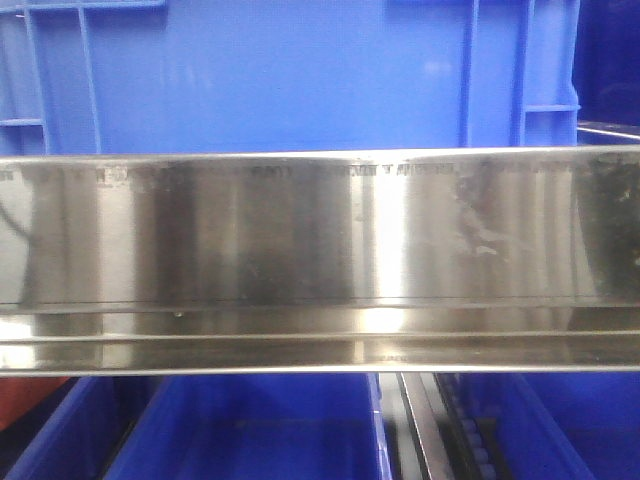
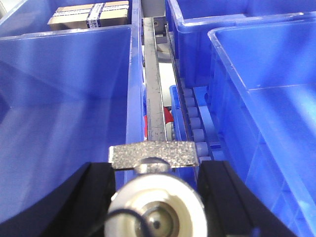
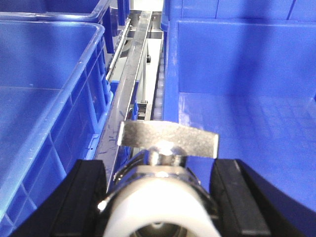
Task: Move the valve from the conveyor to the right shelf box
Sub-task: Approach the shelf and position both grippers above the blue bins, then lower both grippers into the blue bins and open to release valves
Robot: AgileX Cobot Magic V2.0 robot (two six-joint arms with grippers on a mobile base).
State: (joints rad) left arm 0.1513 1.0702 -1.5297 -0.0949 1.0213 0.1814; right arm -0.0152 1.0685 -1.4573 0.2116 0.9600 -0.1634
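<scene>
My left gripper (image 2: pixel 157 171) is shut on a valve (image 2: pixel 157 210) with a white round end and a flat silver handle (image 2: pixel 153 154); it hangs over the gap between two blue boxes. My right gripper (image 3: pixel 159 168) is shut on a second valve (image 3: pixel 163 200), also white-ended, its silver handle (image 3: pixel 168 139) level. This one hovers by the left wall of an open blue box (image 3: pixel 247 98) with a patterned floor. The shiny steel shelf (image 1: pixel 300 230) fills the front view, with blue boxes above (image 1: pixel 280 70) and below (image 1: pixel 250 430). The conveyor is in view between the boxes.
A steel rail (image 2: pixel 154 89) and a row of blue rollers (image 2: pixel 193 121) run between the boxes. A deep blue box (image 2: pixel 64 98) lies left, another (image 2: pixel 266 98) right. A cardboard package (image 2: pixel 91 12) sits in a far box. A further blue box (image 3: pixel 44 89) is left of the right gripper.
</scene>
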